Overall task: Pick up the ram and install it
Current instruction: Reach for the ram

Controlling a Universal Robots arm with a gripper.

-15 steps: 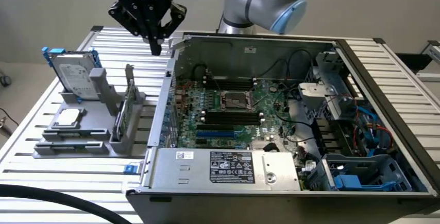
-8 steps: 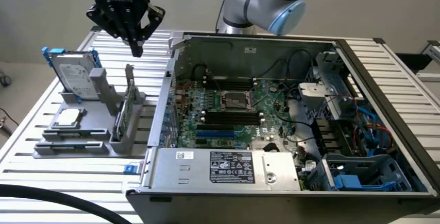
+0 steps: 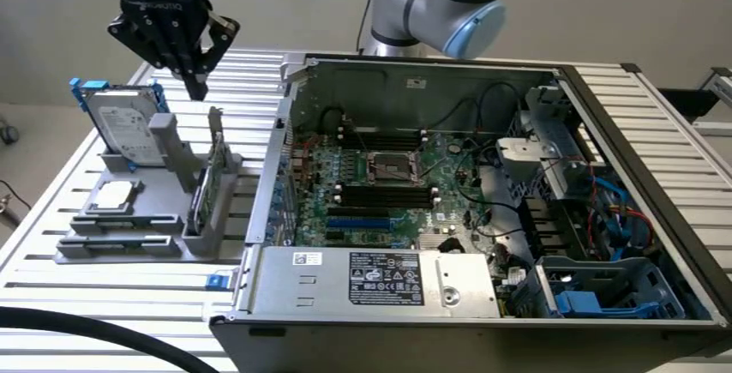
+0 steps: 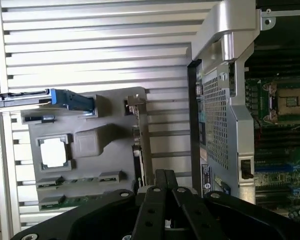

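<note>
Nothing of the task is done yet, judging by how things lie. The ram (image 4: 75,200) is a long, thin green circuit-board stick, and it sits in the nearest slot of the grey plastic parts holder (image 3: 126,253). The holder stands on the slatted metal worktop (image 3: 69,304), to the exterior view's left of the open computer case (image 3: 273,176).

The ram's long axis runs left to right along the holder's near edge, roughly in line with the black memory slots (image 3: 383,195) on the motherboard, which look empty. Which end is which I cannot tell.

Farther back, the black hand (image 3: 197,88) hangs above the holder's far end, near the taller green expansion card (image 3: 206,186) — fingers pressed together, holding nothing. The pick and the install are both left to do.
</note>
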